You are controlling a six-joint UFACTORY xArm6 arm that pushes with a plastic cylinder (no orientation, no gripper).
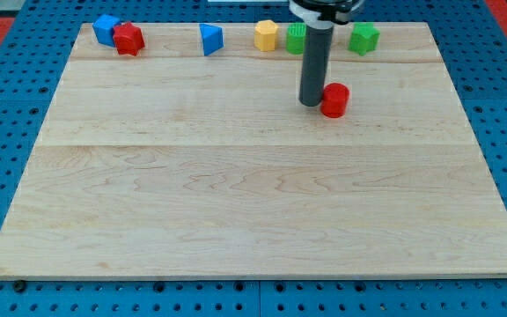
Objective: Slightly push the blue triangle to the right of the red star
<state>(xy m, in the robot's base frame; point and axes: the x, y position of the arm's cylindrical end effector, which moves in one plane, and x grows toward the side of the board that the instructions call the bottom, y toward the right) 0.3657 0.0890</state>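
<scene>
Pale wooden board [253, 202] sits on blue pegboard [7, 97]. My tip [312, 104] touches the red cylinder [334, 100]; no gripper fitted. Blue triangle [210, 40] well right of red star [128, 40].

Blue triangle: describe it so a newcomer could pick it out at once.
Look along the wooden board's top edge, where the blocks line up. The blue triangle stands alone between the red star on the view's left and the yellow block on the right. Unlike the blue cube touching the star, it is wedge-shaped and touches nothing.
</scene>
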